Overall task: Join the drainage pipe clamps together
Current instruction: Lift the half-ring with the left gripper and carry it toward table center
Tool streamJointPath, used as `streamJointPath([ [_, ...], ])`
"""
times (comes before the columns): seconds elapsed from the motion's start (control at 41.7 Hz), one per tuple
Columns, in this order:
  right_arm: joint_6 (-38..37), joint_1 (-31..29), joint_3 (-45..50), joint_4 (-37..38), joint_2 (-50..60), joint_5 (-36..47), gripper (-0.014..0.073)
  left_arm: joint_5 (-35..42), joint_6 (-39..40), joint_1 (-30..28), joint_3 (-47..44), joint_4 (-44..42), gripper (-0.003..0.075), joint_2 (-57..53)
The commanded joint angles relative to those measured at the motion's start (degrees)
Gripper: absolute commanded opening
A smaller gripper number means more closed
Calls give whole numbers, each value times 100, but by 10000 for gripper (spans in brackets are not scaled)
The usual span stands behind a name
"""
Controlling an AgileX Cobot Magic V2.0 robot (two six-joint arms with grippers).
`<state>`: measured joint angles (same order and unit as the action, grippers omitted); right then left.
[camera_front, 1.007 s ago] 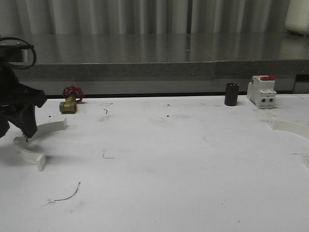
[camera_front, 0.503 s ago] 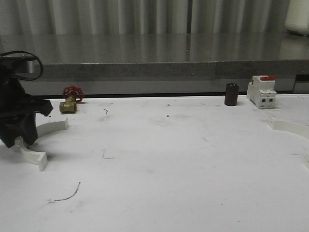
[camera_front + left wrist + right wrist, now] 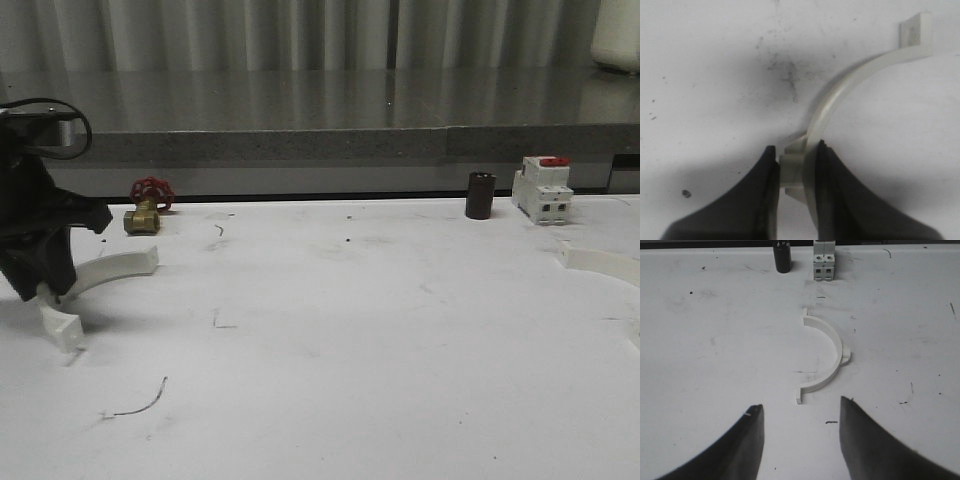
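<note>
One white half-ring drainage pipe clamp [image 3: 105,270] sits at the table's left, and my left gripper [image 3: 45,290] is shut on it. In the left wrist view the black fingers [image 3: 760,200] pinch the clamp [image 3: 840,95] at its small outer tab, the arc curving away to a flat end. The second clamp [image 3: 827,352] lies flat on the table ahead of my right gripper [image 3: 800,412], which stands open and apart from it. In the front view that clamp [image 3: 600,263] shows at the right edge.
A brass valve with a red handwheel [image 3: 146,206] sits behind the left clamp. A dark cylinder [image 3: 480,195] and a white breaker with a red top [image 3: 542,189] stand at the back right, seen also in the right wrist view [image 3: 782,257] [image 3: 823,260]. A grey ledge [image 3: 320,145] bounds the table's rear.
My left gripper has closed on the left clamp and turned it; the clamp's far end has swung right and its near end has drawn in. The right clamp stays put.
</note>
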<state>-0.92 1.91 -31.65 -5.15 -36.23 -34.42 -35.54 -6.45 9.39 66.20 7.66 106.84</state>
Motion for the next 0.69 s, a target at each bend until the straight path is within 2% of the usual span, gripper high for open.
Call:
streamJointPath([
  [0.0,50,-28,-191,36,-37,387,386,-183,11,219,342,90,6,-392],
  [0.096,50,-28,-191,36,-37,387,386,-443,75,461,629,174,6,-404],
  [0.503,50,-28,-191,36,-37,387,386,-461,1578,1660,1599,186,9,-58],
  [0.671,50,-28,-191,36,-37,387,386,-376,2651,2013,1867,-100,10,319],
])
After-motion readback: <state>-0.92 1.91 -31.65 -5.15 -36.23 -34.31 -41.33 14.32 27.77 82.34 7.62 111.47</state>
